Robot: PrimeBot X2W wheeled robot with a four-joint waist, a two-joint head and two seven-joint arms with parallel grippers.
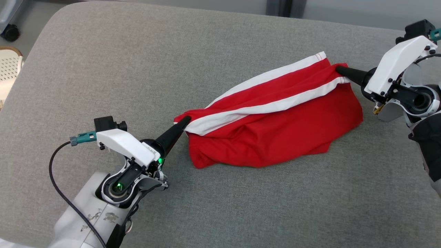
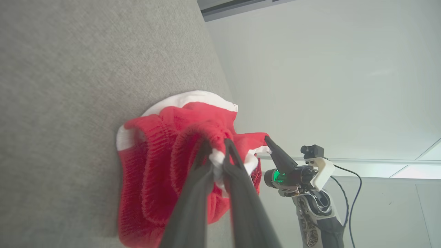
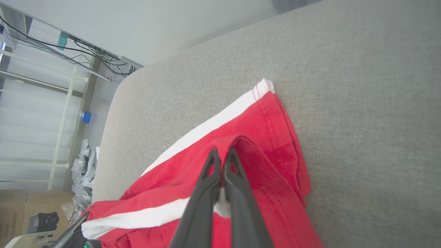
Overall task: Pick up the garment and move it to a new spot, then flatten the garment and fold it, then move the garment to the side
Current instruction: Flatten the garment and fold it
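Observation:
The garment (image 1: pixel 275 127) is red with white side stripes, bunched and partly lifted over the grey padded surface (image 1: pixel 137 69). My left gripper (image 1: pixel 186 120) is shut on its near-left end; in the left wrist view the dark fingers pinch red and white cloth (image 2: pixel 217 151), and the red garment (image 2: pixel 155 165) hangs bunched behind them. My right gripper (image 1: pixel 339 69) is shut on the far-right corner, at the end of the white stripe. In the right wrist view the fingers close on a red fold (image 3: pixel 222 158) of the garment (image 3: pixel 268 137). The cloth stretches loosely between both grippers.
The grey surface extends widely to the left and front of the garment. A wicker-edged object (image 1: pixel 8 69) and a dark wheel (image 1: pixel 10 32) sit beyond its left edge. Shelving and cardboard boxes (image 3: pixel 20 206) stand in the room behind.

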